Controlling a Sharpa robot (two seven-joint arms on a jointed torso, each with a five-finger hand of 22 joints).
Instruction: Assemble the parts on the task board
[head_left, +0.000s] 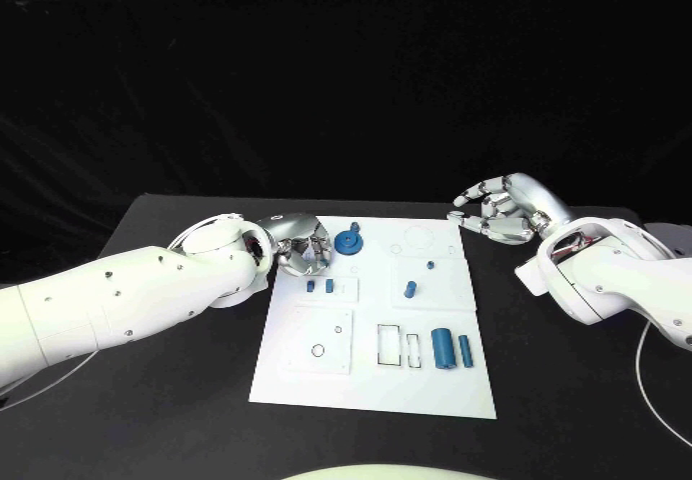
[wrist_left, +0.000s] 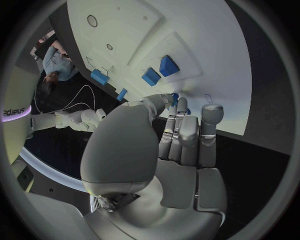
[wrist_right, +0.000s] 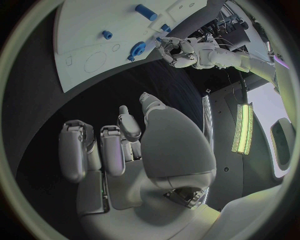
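Note:
The white task board (head_left: 296, 385) lies in the middle of the black table. A blue gear (head_left: 351, 241) stands near its far left corner. My left hand (head_left: 300, 245) sits right beside the gear with its fingers (wrist_left: 187, 130) drawn together. Blue shows just past the fingertips, and I cannot tell whether they grip the gear. Two small blue blocks (head_left: 320, 286) lie just in front of that hand. My right hand (head_left: 498, 210) hovers off the board's far right corner, fingers (wrist_right: 112, 150) loosely bent and holding nothing.
On the board are a small blue peg (head_left: 430, 266), a short blue cylinder (head_left: 410, 290) and two larger blue cylinders (head_left: 443, 348) side by side. Rectangular slots (head_left: 389, 344) and a black ring (head_left: 317, 351) mark the near half.

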